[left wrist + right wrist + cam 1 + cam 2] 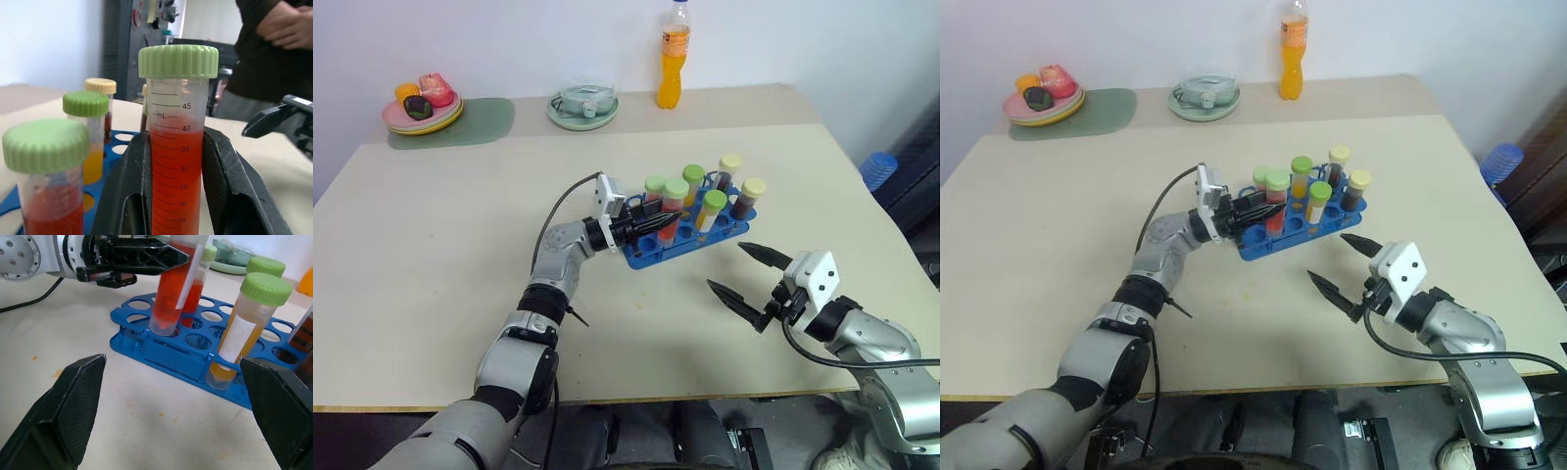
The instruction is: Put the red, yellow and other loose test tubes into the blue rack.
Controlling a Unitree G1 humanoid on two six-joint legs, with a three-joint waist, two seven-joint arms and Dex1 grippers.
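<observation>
Your left end effector (658, 223) is clamped on a red test tube (177, 161), its two black fingers (234, 186) pressing the clear graduated wall from either side. The tube has a ribbed light-green screw cap, printed millilitre marks, and red liquid filling most of it. In the right wrist view its lower end sits in a hole toward the left end of the blue rack (651, 257). The rack stands on the beige counter (431, 235), with other green- and cream-capped tubes upright in it. Your right end effector (751, 269) hangs just beside the rack, fingers spread wide, holding nothing.
</observation>
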